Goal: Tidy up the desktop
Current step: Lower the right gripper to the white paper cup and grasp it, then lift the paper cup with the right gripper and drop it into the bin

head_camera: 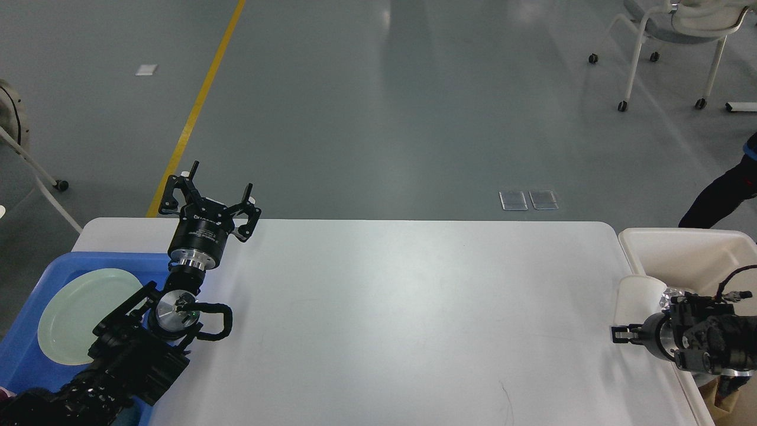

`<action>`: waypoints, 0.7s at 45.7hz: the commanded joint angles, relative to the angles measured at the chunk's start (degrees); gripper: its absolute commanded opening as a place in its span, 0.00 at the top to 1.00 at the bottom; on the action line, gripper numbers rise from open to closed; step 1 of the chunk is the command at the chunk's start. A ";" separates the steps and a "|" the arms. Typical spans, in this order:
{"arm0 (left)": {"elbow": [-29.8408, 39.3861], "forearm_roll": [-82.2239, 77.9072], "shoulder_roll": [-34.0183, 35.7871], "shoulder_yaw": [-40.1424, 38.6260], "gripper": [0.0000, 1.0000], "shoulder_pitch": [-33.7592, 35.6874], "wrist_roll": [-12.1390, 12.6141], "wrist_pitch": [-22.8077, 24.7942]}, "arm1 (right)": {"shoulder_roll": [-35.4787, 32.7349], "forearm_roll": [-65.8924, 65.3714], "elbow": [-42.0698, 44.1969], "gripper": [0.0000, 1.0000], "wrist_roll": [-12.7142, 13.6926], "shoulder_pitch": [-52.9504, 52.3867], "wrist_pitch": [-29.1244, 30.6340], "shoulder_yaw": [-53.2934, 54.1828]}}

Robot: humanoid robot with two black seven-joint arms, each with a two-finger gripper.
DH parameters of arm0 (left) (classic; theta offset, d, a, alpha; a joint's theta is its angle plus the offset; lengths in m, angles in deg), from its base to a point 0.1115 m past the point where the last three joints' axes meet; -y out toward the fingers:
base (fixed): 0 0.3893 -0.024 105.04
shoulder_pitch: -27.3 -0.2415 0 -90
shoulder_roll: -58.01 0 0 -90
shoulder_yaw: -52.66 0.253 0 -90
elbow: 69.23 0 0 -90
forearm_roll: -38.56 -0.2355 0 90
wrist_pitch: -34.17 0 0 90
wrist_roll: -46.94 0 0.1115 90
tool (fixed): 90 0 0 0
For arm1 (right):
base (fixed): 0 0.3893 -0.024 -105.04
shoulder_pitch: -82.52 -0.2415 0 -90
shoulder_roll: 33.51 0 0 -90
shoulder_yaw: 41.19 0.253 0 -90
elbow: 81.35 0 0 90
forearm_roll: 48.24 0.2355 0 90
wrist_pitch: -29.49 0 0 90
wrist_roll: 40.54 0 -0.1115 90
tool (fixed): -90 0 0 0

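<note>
The white desktop (414, 307) fills the middle of the head view and nothing lies on its open surface. My left gripper (220, 180) is open and empty, pointing level over the desktop's far left edge. My right gripper (618, 335) is at the desktop's right edge, shut on a small cream-white container (636, 299). It holds the container at the left rim of the cream-white bin (680, 245).
A blue tray (89, 258) at the left holds a pale green plate (77, 316). Crumpled foil-like scraps (671, 291) show in the bin. A wheeled chair (674, 29) stands far right on the floor. A person's dark leg (724, 198) is at the right edge.
</note>
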State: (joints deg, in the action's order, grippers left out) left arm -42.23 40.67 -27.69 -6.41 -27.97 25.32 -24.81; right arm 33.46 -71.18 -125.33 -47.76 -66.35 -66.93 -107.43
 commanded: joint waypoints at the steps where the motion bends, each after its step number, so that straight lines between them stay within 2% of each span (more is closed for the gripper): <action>1: -0.02 0.00 0.00 0.00 0.01 -0.02 0.00 0.00 | -0.87 0.70 -0.92 1.00 0.01 -0.98 0.09 -0.21; 10: -0.02 0.00 0.00 0.00 0.01 -0.02 0.00 0.00 | -4.91 0.61 -8.56 1.00 -0.60 -8.18 0.88 -0.12; 15: -0.02 0.00 0.00 0.00 0.01 -0.02 0.00 0.00 | -9.03 0.52 -19.00 1.00 -1.56 -18.36 3.94 -0.12; 19: -0.02 0.00 0.00 0.00 0.01 -0.02 0.00 0.00 | -12.29 0.44 -30.25 1.00 -3.23 -31.18 11.58 -0.12; 24: -0.02 0.00 0.00 0.00 0.01 -0.02 0.00 0.00 | -13.70 0.61 -41.86 1.00 -3.50 -49.38 28.96 0.76; 26: -0.02 0.00 0.00 0.00 0.01 -0.02 0.00 0.00 | -13.35 0.79 -44.86 1.00 -3.50 -55.36 34.16 0.93; 28: -0.02 0.00 0.00 0.00 0.01 -0.02 0.00 0.00 | -12.83 1.57 -47.76 1.00 -3.59 -60.46 37.95 0.94; 32: -0.02 0.00 0.00 0.00 0.01 -0.02 0.00 0.00 | -10.89 4.12 -52.24 1.00 -3.50 -68.29 41.04 0.94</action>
State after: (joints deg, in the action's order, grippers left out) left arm -42.24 40.67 -27.68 -6.40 -27.98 25.32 -24.81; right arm 20.65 -69.70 -171.45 -51.29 -123.93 -31.83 -106.57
